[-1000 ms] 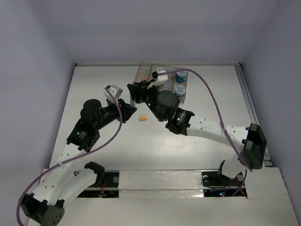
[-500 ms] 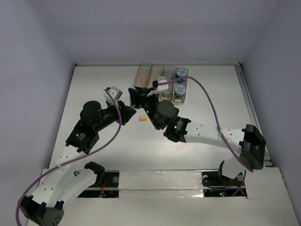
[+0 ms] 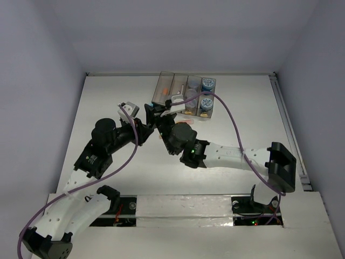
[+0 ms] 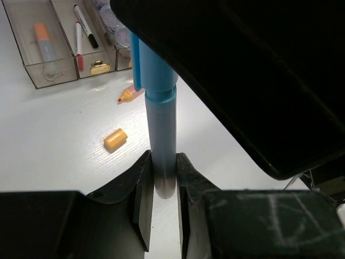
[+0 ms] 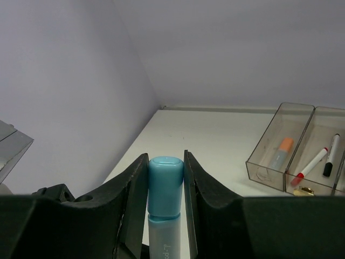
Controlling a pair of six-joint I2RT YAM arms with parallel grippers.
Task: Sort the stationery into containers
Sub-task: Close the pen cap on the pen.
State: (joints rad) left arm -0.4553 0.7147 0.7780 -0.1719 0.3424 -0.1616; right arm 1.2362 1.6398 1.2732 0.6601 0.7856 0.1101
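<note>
Blue marker [image 4: 161, 108]: long axis runs between the arms.
Left fingers [image 4: 141, 205]: pinching its barrel end.
Right fingers [image 5: 198, 183]: pinching its cap.

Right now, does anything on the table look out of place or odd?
Yes. An orange marker lies uncapped on the table beside the bins, and an orange cap lies apart from it. Also, both hands grip one blue marker: the left hand at one end, the right hand at the other.

A lab test cell: white table [image 3: 108, 97] boxed by plain walls [image 3: 183, 32].
</note>
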